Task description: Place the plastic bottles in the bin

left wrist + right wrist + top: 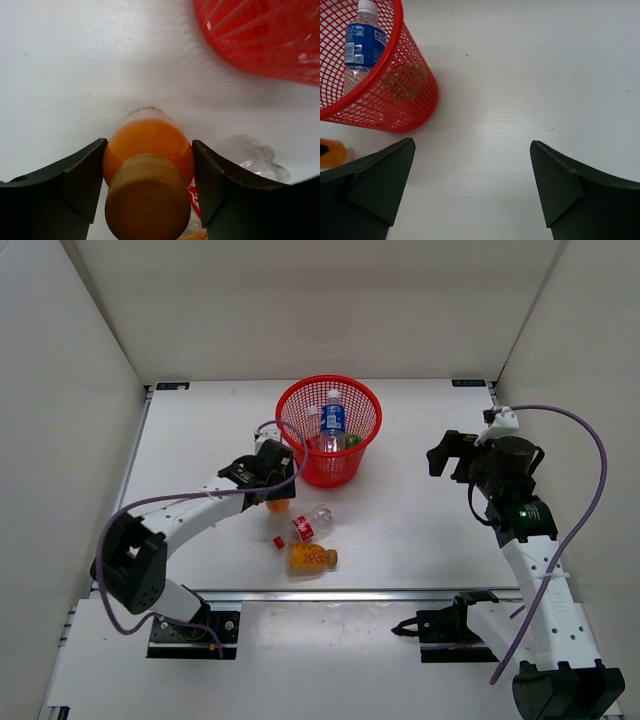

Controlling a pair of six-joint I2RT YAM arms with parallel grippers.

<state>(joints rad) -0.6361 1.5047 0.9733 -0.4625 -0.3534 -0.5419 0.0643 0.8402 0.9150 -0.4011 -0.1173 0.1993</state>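
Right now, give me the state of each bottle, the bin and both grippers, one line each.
bin: upright, holding three bottles.
blue-label bottle: standing in the bin.
green bottle: in the bin.
plain clear bottle: in the bin.
gripped orange bottle: clamped, outside the bin.
other orange bottle: lying on the table.
red-label bottle: lying on the table.
left gripper: shut on gripped orange bottle.
right gripper: open, empty.

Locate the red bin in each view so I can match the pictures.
Top external: red bin, upper centre.
Left wrist: upper right corner, only its mesh wall.
Right wrist: upper left, rim cut off by the frame.
Shared landmark: blue-label bottle standing inside, visible in top and right wrist views.
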